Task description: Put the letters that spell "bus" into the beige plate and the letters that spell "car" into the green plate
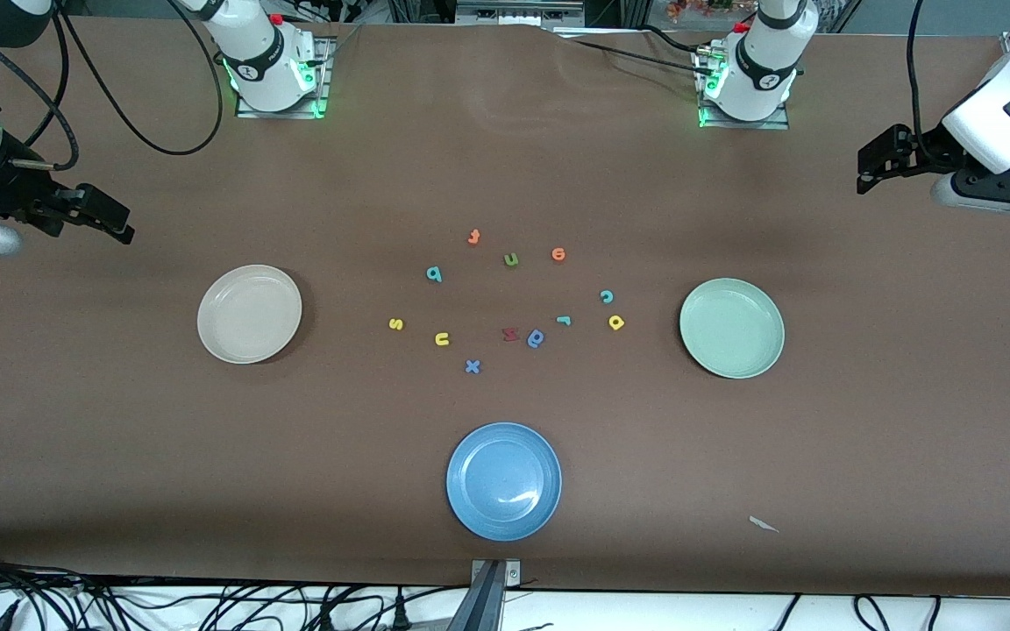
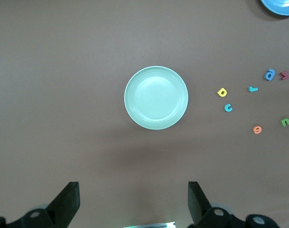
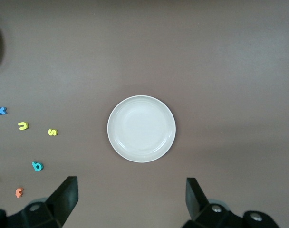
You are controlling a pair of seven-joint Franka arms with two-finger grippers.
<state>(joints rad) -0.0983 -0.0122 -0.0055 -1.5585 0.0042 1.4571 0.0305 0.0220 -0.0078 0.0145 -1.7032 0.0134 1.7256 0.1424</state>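
Observation:
The beige plate (image 1: 249, 314) (image 3: 141, 128) lies empty toward the right arm's end, and the green plate (image 1: 731, 328) (image 2: 156, 97) lies empty toward the left arm's end. Loose on the table between them are the teal b (image 1: 434, 274) (image 3: 37, 166), yellow u (image 1: 442, 339) (image 3: 23, 126), yellow s (image 1: 396, 324) (image 3: 52, 132), teal c (image 1: 607, 296) (image 2: 228, 108), yellow a (image 1: 616, 322) (image 2: 222, 92) and teal r (image 1: 564, 320) (image 2: 252, 89). My left gripper (image 1: 875, 166) (image 2: 133, 202) hangs open high up, past the green plate. My right gripper (image 1: 110, 217) (image 3: 131, 199) hangs open high up, past the beige plate.
A blue plate (image 1: 503, 481) lies nearer the camera than the letters. Other letters sit among the task's ones: green u (image 1: 511, 259), orange e (image 1: 558, 254), orange f (image 1: 473, 237), red m (image 1: 510, 334), darker blue letter (image 1: 536, 338), blue x (image 1: 472, 366). A paper scrap (image 1: 763, 524) lies near the front edge.

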